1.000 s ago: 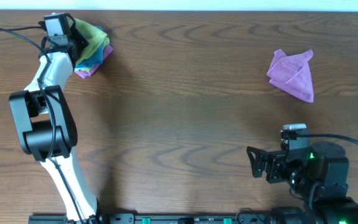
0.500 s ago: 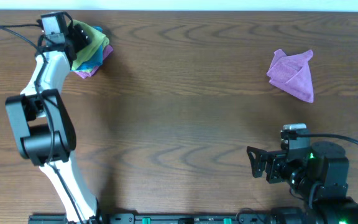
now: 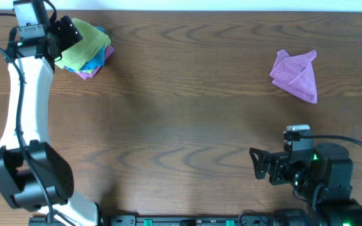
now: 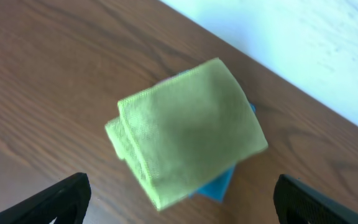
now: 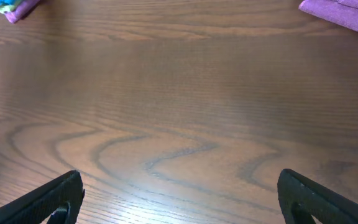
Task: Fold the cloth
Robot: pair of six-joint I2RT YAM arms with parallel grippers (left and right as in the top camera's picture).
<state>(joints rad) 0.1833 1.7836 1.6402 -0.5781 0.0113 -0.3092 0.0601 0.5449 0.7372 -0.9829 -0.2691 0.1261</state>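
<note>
Above the wooden table (image 3: 187, 119), the outstretched left gripper (image 3: 68, 29) hangs open beside the cloth (image 3: 89, 39).

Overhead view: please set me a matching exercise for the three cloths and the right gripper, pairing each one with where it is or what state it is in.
Things:
1. lime-green cloth
2. blue cloth
3. purple cloth
4. right gripper

Places or states:
A. far right, lying alone, loosely bunched
B. far left, folded, uppermost layer
C. near right, open and holding nothing
D. far left, peeking out beneath another cloth

Pairs: 1-B, 2-D, 3-A, 4-C
</note>
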